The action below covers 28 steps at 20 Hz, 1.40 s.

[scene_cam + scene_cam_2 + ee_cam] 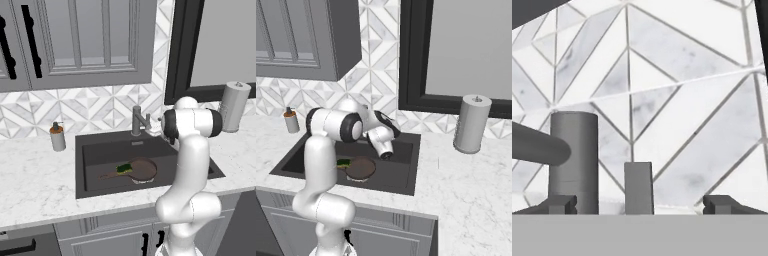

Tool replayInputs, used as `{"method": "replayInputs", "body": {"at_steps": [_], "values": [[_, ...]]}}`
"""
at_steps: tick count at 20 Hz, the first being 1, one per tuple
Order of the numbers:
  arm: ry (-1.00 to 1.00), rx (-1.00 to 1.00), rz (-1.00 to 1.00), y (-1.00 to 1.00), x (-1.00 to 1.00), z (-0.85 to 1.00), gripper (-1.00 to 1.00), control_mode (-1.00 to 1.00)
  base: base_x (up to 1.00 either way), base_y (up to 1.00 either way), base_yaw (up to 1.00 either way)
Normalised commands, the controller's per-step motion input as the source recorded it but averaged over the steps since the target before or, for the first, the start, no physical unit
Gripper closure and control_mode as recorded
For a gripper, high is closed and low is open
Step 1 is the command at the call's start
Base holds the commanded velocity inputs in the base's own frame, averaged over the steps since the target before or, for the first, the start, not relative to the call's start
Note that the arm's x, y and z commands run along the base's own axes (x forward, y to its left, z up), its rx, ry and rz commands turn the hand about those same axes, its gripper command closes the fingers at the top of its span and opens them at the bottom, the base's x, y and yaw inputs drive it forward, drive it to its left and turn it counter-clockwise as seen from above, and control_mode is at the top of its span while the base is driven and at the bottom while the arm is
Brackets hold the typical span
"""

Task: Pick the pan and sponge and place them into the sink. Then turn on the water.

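Pan [142,169] and sponge [124,168] lie in sink [95,150].

Faucet [574,160] before tiled wall [677,100]

The faucet [574,160] post and its lever [638,187] stand between the spread fingertips [562,204]; tiled wall [677,100] blocks just behind the faucet; open room lies right of the lever.
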Motion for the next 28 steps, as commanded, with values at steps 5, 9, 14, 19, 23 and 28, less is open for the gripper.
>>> {"method": "replayInputs", "body": {"at_steps": [5,9,14,19,23,28], "values": [[0.06,0.0,-0.06,0.01,0.03,0.0,-1.0,-1.0,0.0,0.0,0.0],[0.01,0.0,0.0,0.0,0.19,0.0,-1.0,-1.0,0.0,0.0,0.0],[0.0,0.0,0.0,0.0,0.32,0.0,-1.0,-1.0,0.0,0.0,0.0],[0.0,0.0,0.0,0.0,0.26,0.0,-1.0,-1.0,0.0,0.0,0.0],[0.0,0.0,0.0,0.0,0.11,0.0,-1.0,-1.0,0.0,0.0,0.0],[0.0,0.0,0.0,0.0,0.02,0.0,-1.0,-1.0,0.0,0.0,0.0]]}}
